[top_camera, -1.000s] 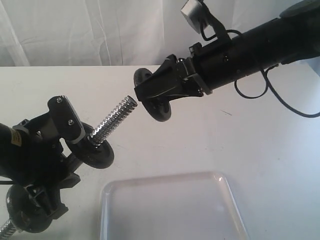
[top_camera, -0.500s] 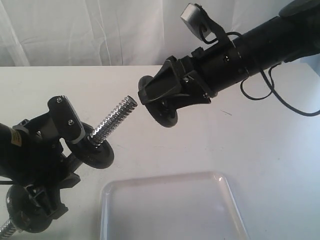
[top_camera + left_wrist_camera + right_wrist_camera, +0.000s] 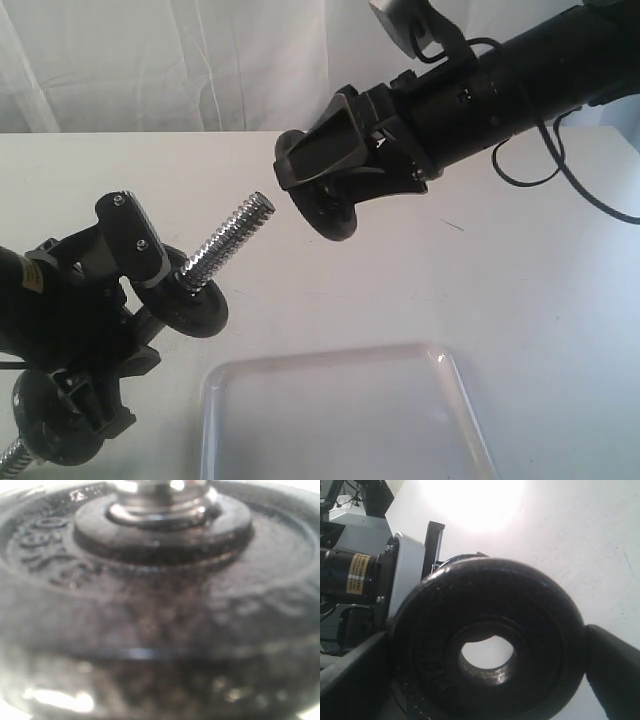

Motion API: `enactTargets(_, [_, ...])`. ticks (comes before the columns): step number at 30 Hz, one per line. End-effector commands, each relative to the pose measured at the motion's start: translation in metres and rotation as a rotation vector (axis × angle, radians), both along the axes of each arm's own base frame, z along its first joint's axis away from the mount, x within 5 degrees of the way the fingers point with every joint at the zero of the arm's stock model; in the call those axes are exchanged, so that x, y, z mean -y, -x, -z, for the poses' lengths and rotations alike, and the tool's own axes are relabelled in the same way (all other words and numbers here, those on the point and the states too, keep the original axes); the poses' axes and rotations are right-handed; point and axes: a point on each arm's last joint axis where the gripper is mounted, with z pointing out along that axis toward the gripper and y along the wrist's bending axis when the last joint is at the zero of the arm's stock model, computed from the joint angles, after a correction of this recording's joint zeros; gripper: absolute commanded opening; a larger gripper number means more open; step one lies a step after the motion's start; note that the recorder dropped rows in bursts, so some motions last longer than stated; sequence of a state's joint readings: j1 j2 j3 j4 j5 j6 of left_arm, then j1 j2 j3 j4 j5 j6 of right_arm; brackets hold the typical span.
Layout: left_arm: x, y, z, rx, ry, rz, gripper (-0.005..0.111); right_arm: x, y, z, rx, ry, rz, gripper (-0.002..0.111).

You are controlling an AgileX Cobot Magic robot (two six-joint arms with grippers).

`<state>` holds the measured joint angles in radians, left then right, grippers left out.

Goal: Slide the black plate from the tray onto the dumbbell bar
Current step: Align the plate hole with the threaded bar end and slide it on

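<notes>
In the exterior view my right gripper (image 3: 318,188) is shut on the black plate (image 3: 331,216), held on edge in the air just right of the dumbbell bar's threaded tip (image 3: 240,232). A small gap separates them. The right wrist view shows the plate (image 3: 530,605) clamped between both fingers of my right gripper (image 3: 487,655), with the table showing through its hole. My left gripper (image 3: 120,330) is shut on the bar's middle, tilting it up to the right. Another black disc (image 3: 196,306) sits on the bar and fills the left wrist view (image 3: 160,610). The tray (image 3: 340,415) lies below, empty.
A second black disc (image 3: 45,420) sits on the bar's lower end at the bottom left. The white table (image 3: 540,300) spreads to the right of the tray. A white curtain (image 3: 150,60) hangs behind, and a cable (image 3: 560,190) trails under the right arm.
My right arm has lifted slightly and turned at the wrist, swinging the plate it holds round by the bar's tip. The left arm and the bar have stayed still.
</notes>
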<state>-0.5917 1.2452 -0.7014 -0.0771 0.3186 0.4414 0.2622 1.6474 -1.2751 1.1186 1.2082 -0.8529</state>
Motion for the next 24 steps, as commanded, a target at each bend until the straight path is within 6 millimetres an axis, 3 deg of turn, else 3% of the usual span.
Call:
enactTargets(1, [0.008,-0.016,-0.040,0.328,0.210,-0.041,0.000,-0.010,0.008,-0.013,-0.009,-0.081,-0.014,0.000])
enactTargets(8, [0.017,-0.010,-0.041,0.331,0.217,0.005,0.000,-0.013,0.009,-0.013,-0.009,-0.081,-0.025,0.000])
enactTargets(24, [0.017,-0.010,-0.041,0.331,0.217,0.005,0.000,-0.022,0.014,-0.011,-0.012,-0.074,-0.058,0.000])
